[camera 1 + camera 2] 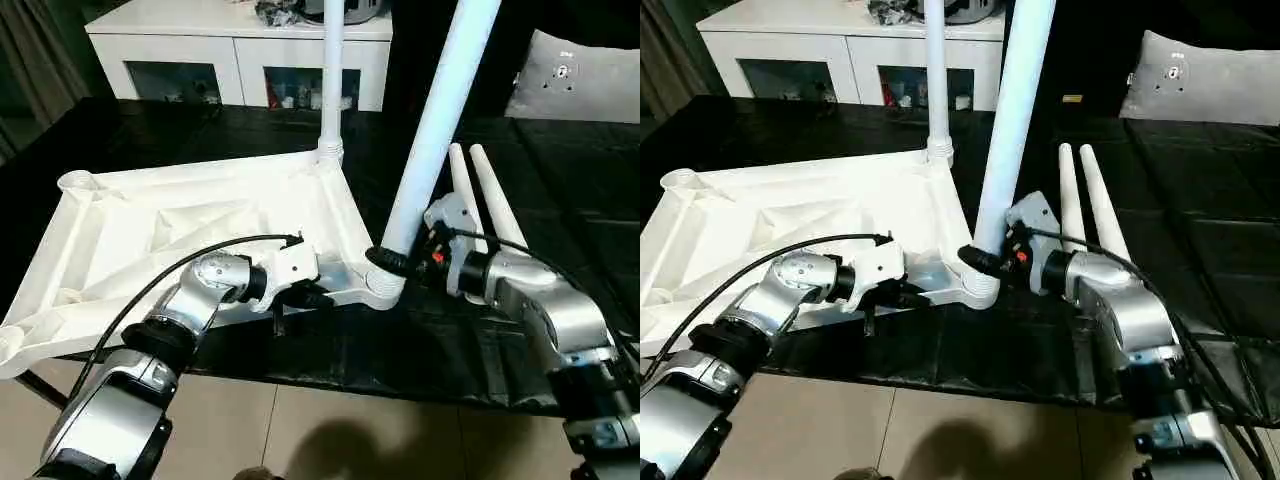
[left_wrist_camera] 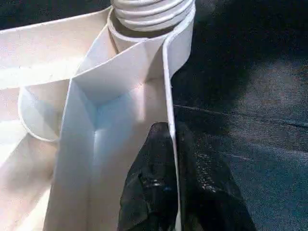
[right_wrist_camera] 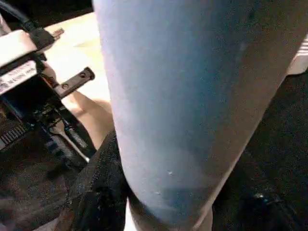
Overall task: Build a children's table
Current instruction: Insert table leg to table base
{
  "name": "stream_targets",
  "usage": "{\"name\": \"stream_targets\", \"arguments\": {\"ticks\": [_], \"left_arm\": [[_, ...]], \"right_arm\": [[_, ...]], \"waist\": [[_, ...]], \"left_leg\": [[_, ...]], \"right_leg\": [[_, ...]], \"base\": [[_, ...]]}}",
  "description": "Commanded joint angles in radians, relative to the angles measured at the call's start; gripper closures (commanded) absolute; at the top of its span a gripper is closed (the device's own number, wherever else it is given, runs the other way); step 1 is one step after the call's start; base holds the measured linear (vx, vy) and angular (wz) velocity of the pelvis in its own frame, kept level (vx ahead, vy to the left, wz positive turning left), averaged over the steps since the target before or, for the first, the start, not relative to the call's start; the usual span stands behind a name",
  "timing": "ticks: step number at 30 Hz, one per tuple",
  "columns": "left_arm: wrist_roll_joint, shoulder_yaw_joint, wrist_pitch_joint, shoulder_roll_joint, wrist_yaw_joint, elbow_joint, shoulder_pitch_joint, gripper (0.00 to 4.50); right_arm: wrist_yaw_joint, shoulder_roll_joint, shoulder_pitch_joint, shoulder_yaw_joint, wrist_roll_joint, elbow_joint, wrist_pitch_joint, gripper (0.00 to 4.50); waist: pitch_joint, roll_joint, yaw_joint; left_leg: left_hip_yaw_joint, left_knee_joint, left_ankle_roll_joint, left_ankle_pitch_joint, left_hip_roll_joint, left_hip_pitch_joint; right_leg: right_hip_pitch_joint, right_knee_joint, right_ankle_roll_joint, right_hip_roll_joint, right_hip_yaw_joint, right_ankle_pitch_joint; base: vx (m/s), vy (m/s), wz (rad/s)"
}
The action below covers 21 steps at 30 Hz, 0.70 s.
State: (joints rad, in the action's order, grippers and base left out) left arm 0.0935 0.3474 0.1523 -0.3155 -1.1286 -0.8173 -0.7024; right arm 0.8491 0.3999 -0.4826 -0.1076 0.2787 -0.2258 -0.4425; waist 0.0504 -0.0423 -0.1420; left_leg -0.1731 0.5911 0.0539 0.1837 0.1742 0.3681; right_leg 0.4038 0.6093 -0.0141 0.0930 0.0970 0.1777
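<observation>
while the left pincer (image 1: 305, 292) pinches the upturned tabletop's (image 1: 190, 225) rim on the dark bench (image 1: 560, 180), the right pincer (image 1: 392, 262) grips the second leg (image 1: 435, 130), tilted in its corner socket (image 1: 380, 290); next, straighten and screw it home.

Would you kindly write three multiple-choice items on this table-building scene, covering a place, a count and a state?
1. Where do the loose legs lie?
A. On the dark surface beyond the right end effector
B. On the white cabinet
C. Inside the table top

2. How many legs stand upright in corner sockets of the table top?
A. None
B. Two
C. Four

3. What is the left end effector doing?
A. Hanging open in the air
B. Gripping the table top's edge wall
C. Holding a loose leg

Answers: 1 A, both lie side by side past the right end effector. 2 B, the far leg and the near leg. 3 B, its fingers straddle the thin wall.
</observation>
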Motion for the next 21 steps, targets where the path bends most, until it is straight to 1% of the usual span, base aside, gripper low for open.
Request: {"name": "stream_targets", "arguments": {"ticks": [1, 2, 3, 7, 11, 13, 15, 17, 18, 20, 21], "left_arm": [[0.012, 0.018, 0.01, -0.016, -0.044, 0.012, 0.035, 4.5], [0.008, 0.02, 0.013, -0.016, -0.05, 0.022, 0.04, 4.5], [0.007, 0.02, 0.014, -0.016, -0.051, 0.023, 0.041, 4.5], [0.001, 0.025, 0.016, -0.011, -0.06, 0.045, 0.055, 4.5], [-0.002, 0.025, 0.013, -0.009, -0.064, 0.053, 0.061, 4.5], [-0.006, 0.024, 0.01, -0.008, -0.07, 0.059, 0.064, 4.5], [-0.013, 0.019, 0.002, -0.007, -0.078, 0.068, 0.068, 4.5], [-0.02, 0.012, -0.007, -0.008, -0.083, 0.076, 0.072, 4.5], [-0.022, 0.008, -0.011, -0.008, -0.08, 0.077, 0.073, 4.5], [-0.024, 0.004, -0.014, -0.007, -0.074, 0.078, 0.075, 4.5], [-0.025, 0.0, -0.016, -0.007, -0.066, 0.075, 0.076, 4.5]], "right_arm": [[0.015, -0.003, -0.02, -0.018, -0.008, -0.029, 0.003, 2.63], [0.025, -0.003, -0.024, -0.029, -0.016, -0.039, 0.001, 2.63], [0.026, -0.003, -0.025, -0.031, -0.017, -0.04, 0.001, 2.63], [0.049, -0.007, -0.037, -0.043, -0.015, -0.063, -0.005, 2.63], [0.063, -0.01, -0.052, -0.045, -0.018, -0.099, -0.001, 2.63], [0.073, -0.015, -0.064, -0.043, -0.015, -0.132, -0.004, 2.63], [0.078, -0.023, -0.074, -0.031, -0.007, -0.167, -0.004, 2.63], [0.085, -0.035, -0.082, 0.001, 0.015, -0.214, 0.002, 2.63], [0.089, -0.04, -0.082, 0.021, 0.025, -0.243, 0.02, 2.63], [0.093, -0.042, -0.078, 0.033, 0.031, -0.257, 0.03, 2.63], [0.1, -0.044, -0.068, 0.049, 0.046, -0.266, 0.03, 2.63]], "waist": [[-0.066, 0.022, -0.005], [-0.066, 0.022, -0.004], [-0.066, 0.024, -0.004], [-0.065, 0.025, -0.004], [-0.066, 0.026, -0.003], [-0.067, 0.028, -0.002], [-0.066, 0.026, -0.003], [-0.067, 0.025, -0.003], [-0.068, 0.026, -0.003], [-0.069, 0.024, -0.004], [-0.069, 0.025, -0.004]], "left_leg": [[0.019, -0.071, -0.035, 0.192, 0.056, -0.003], [0.018, -0.07, -0.035, 0.193, 0.057, -0.004], [0.018, -0.071, -0.035, 0.191, 0.058, -0.003], [0.018, -0.071, -0.035, 0.192, 0.058, -0.003], [0.017, -0.07, -0.039, 0.18, 0.057, -0.002], [0.017, -0.07, -0.04, 0.18, 0.057, -0.002], [0.016, -0.069, -0.039, 0.18, 0.057, -0.002], [0.017, -0.069, -0.04, 0.177, 0.057, -0.003], [0.015, -0.068, -0.04, 0.174, 0.058, -0.004], [0.015, -0.067, -0.043, 0.168, 0.059, -0.003], [0.015, -0.067, -0.044, 0.165, 0.059, -0.003]], "right_leg": [[-0.053, -0.082, -0.161, 0.08, -0.056, 0.31], [-0.052, -0.082, -0.164, 0.079, -0.056, 0.305], [-0.053, -0.08, -0.166, 0.08, -0.056, 0.299], [-0.053, -0.079, -0.164, 0.08, -0.057, 0.302], [-0.054, -0.079, -0.166, 0.08, -0.056, 0.298], [-0.053, -0.078, -0.17, 0.08, -0.056, 0.295], [-0.053, -0.079, -0.171, 0.08, -0.056, 0.301], [-0.053, -0.078, -0.177, 0.08, -0.055, 0.292], [-0.053, -0.076, -0.185, 0.081, -0.057, 0.275], [-0.053, -0.074, -0.193, 0.08, -0.056, 0.251], [-0.054, -0.072, -0.195, 0.079, -0.056, 0.242]], "base": [[0.0, 0.0, 0.0], [0.0, 0.0, 0.0], [0.0, 0.0, 0.0], [0.0, 0.0, 0.0], [0.0, 0.0, 0.0], [0.0, 0.0, 0.0], [0.0, 0.0, 0.0], [0.0, 0.0, 0.0], [0.0, 0.0, 0.0], [0.0, 0.0, 0.0], [0.0, 0.0, 0.0]]}}
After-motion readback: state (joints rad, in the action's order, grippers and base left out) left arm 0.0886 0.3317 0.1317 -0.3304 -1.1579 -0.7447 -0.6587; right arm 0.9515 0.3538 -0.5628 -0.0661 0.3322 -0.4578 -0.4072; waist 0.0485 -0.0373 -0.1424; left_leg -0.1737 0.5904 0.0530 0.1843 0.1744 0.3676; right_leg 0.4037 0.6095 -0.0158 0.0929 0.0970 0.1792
